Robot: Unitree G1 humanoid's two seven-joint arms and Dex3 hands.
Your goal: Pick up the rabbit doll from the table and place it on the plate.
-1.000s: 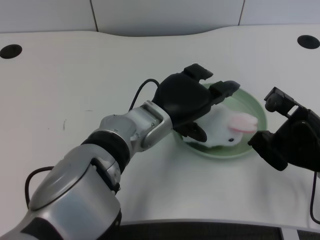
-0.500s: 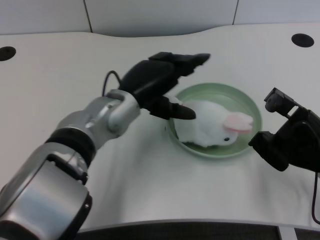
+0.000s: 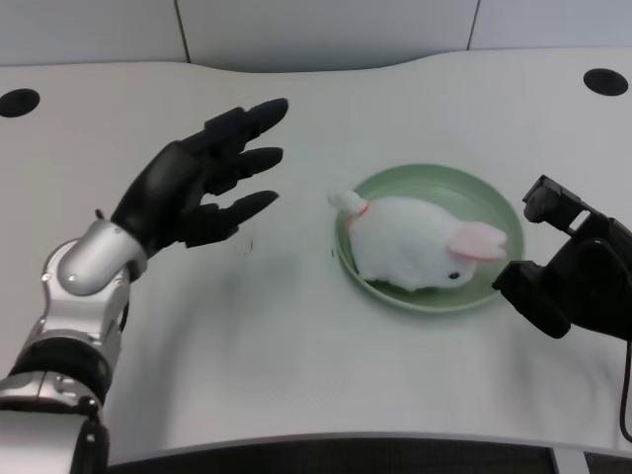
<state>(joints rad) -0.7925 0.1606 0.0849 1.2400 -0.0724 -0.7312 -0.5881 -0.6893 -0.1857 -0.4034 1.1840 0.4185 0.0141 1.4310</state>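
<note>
The white rabbit doll (image 3: 410, 249) with pink ears lies on the light green plate (image 3: 434, 194) at centre right, its tail hanging over the plate's left rim. My left hand (image 3: 197, 188) hovers over the table to the left of the plate, well apart from the doll. Its fingers are spread and point toward the plate, and nothing is in it.
My idle right hand (image 3: 573, 272) sits just right of the plate's rim. Two dark round holes in the tabletop show at the far left (image 3: 20, 101) and far right (image 3: 606, 81). The table's front edge (image 3: 346, 439) runs along the bottom.
My left hand has let go of the rabbit doll and drawn back to the left, away from the plate. The doll stays on the plate.
</note>
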